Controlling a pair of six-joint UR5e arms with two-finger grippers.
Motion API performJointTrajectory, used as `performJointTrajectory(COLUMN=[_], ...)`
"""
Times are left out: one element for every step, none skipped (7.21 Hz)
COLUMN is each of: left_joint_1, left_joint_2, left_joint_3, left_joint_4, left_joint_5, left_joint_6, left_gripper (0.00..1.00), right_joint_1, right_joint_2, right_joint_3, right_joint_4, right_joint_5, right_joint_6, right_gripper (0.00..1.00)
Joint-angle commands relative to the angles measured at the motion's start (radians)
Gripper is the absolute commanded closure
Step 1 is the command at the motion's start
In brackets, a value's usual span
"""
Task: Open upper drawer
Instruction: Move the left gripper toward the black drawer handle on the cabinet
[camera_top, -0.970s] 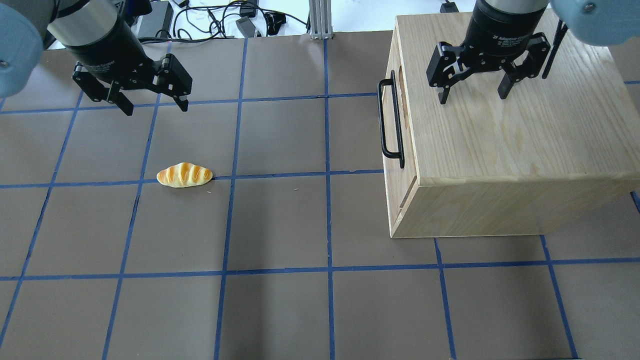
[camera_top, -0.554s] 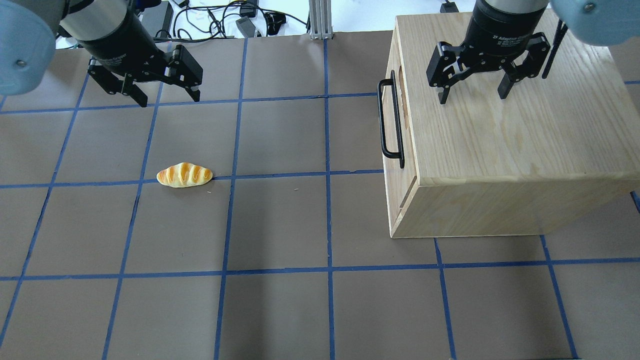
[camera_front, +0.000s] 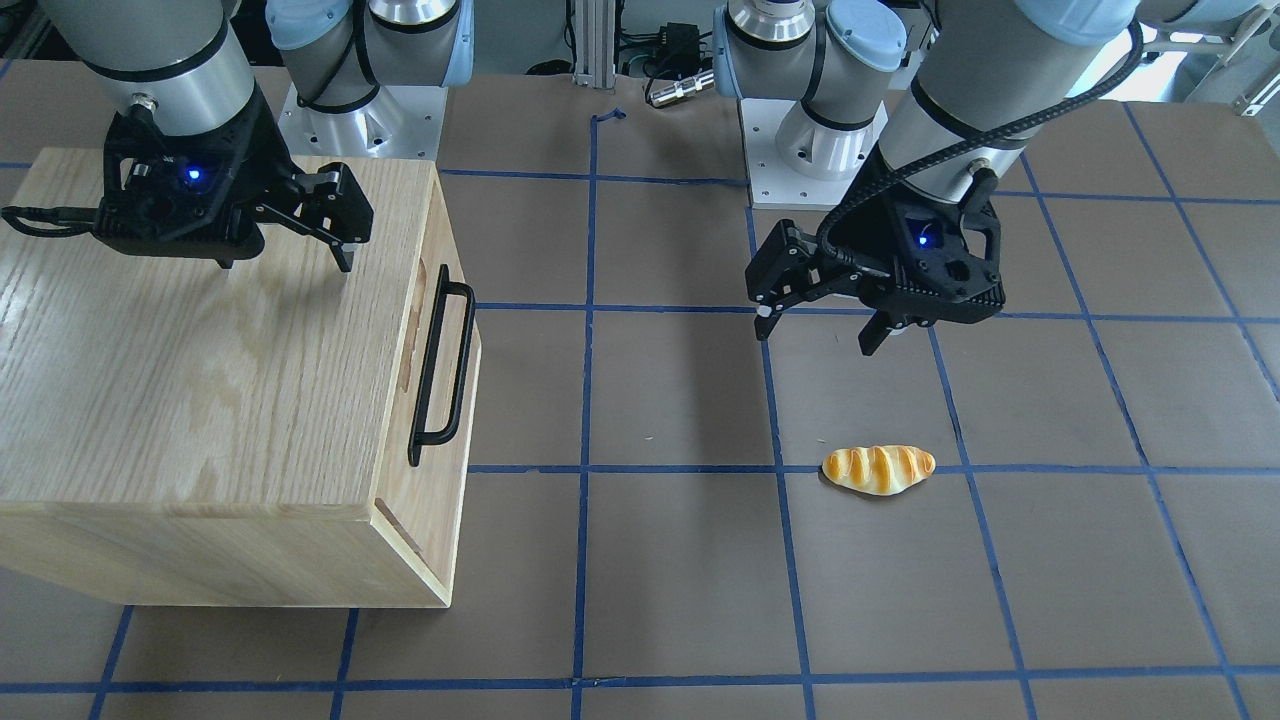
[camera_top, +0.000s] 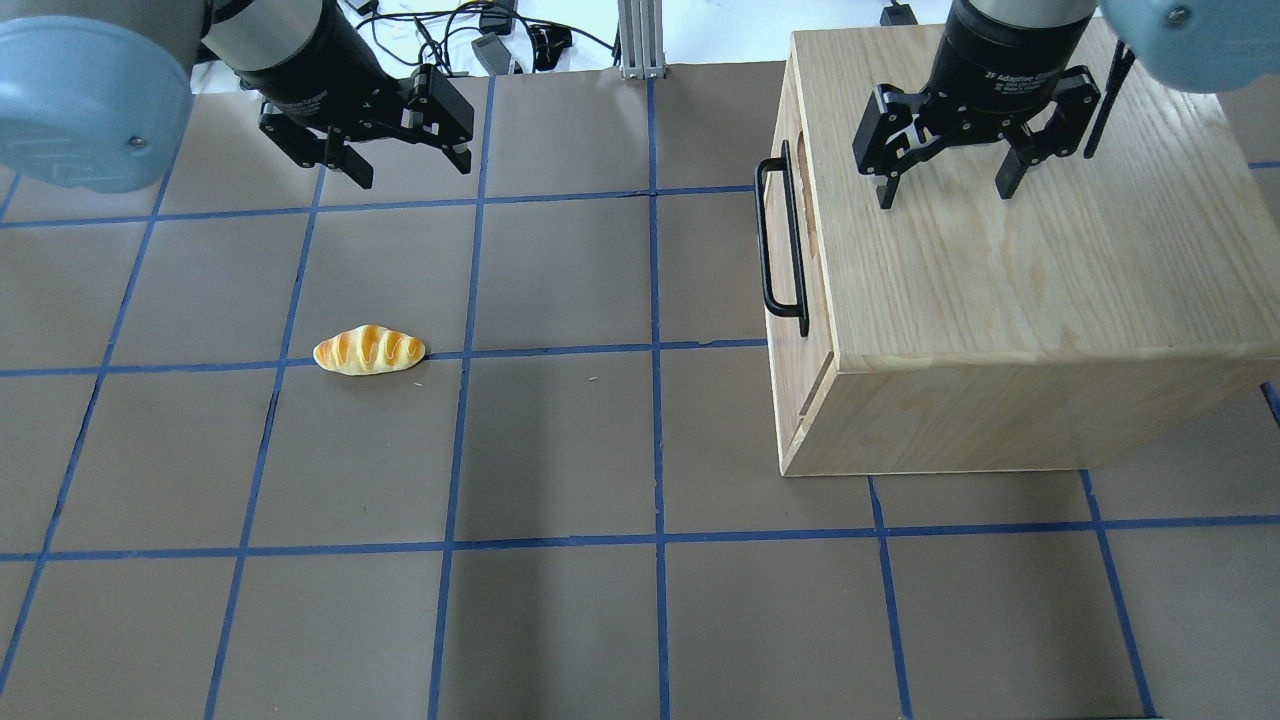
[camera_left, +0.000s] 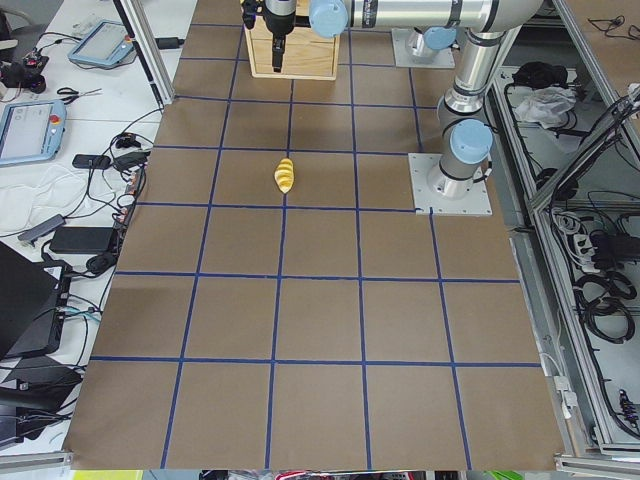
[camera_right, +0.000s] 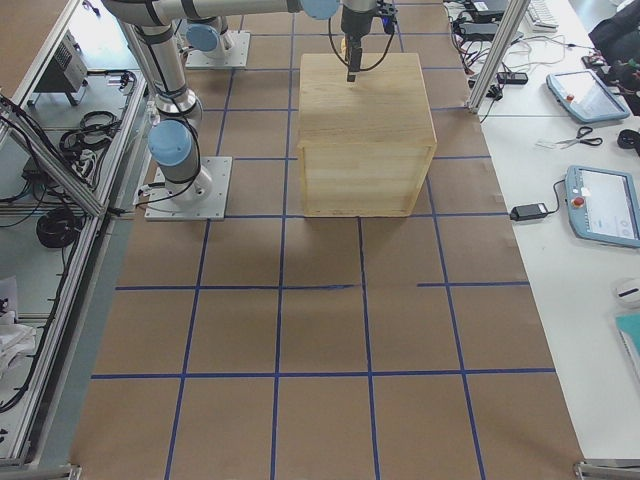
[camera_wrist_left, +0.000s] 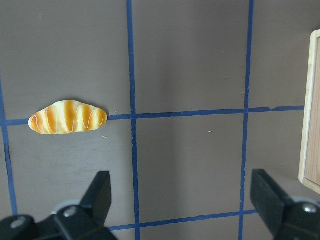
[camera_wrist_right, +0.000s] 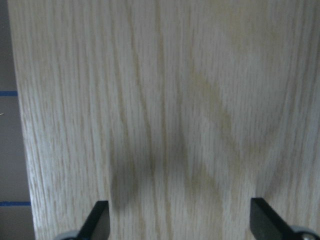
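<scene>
The upper drawer (camera_top: 795, 270) is shut in the oak cabinet (camera_top: 1000, 300). Its front faces the table's middle and carries a black bar handle (camera_top: 766, 240), which also shows in the front view (camera_front: 440, 365). My right gripper (camera_top: 945, 195) is open and empty and hovers over the cabinet top (camera_wrist_right: 175, 100), behind the handle side. My left gripper (camera_top: 413, 172) is open and empty above the mat, well left of the handle. In the left wrist view the gripper (camera_wrist_left: 184, 200) has the cabinet edge (camera_wrist_left: 312, 100) at the far right.
A toy bread roll (camera_top: 369, 351) lies on the brown mat on a blue tape line, in front of the left gripper. Cables and power bricks (camera_top: 450, 35) and an aluminium post (camera_top: 640, 40) stand at the mat's far edge. The arm bases (camera_front: 800, 150) are bolted behind.
My left gripper has moved to the right and towards the far edge of the mat, still open. The right gripper, cabinet and bread roll have not moved.
</scene>
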Motion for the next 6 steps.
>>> performJointTrajectory(left_joint_1=[-0.066,-0.096,-0.132,-0.171,-0.207,-0.236], left_joint_2=[-0.032,-0.052,-0.072,-0.093,-0.113,-0.127], left_joint_3=[-0.001,-0.001,-0.001,-0.001,-0.001,-0.001], left_joint_4=[0.074,0.089,0.139,0.176,0.198,0.206], left_joint_5=[-0.059,-0.059,-0.060,-0.060,-0.063,-0.094], left_joint_6=[-0.119,-0.142,-0.188,-0.216,-0.245,-0.262], left_gripper=[0.00,0.00,0.00,0.00,0.00,0.00], right_joint_1=[0.000,0.000,0.000,0.000,0.000,0.000], right_joint_2=[0.000,0.000,0.000,0.000,0.000,0.000], right_joint_3=[-0.001,0.000,0.000,-0.001,-0.001,-0.001], right_joint_4=[0.000,0.000,0.000,0.000,0.000,0.000], right_joint_5=[0.000,0.000,0.000,0.000,0.000,0.000], right_joint_6=[0.001,-0.001,0.001,-0.001,-0.001,0.001], right_gripper=[0.00,0.00,0.00,0.00,0.00,0.00])
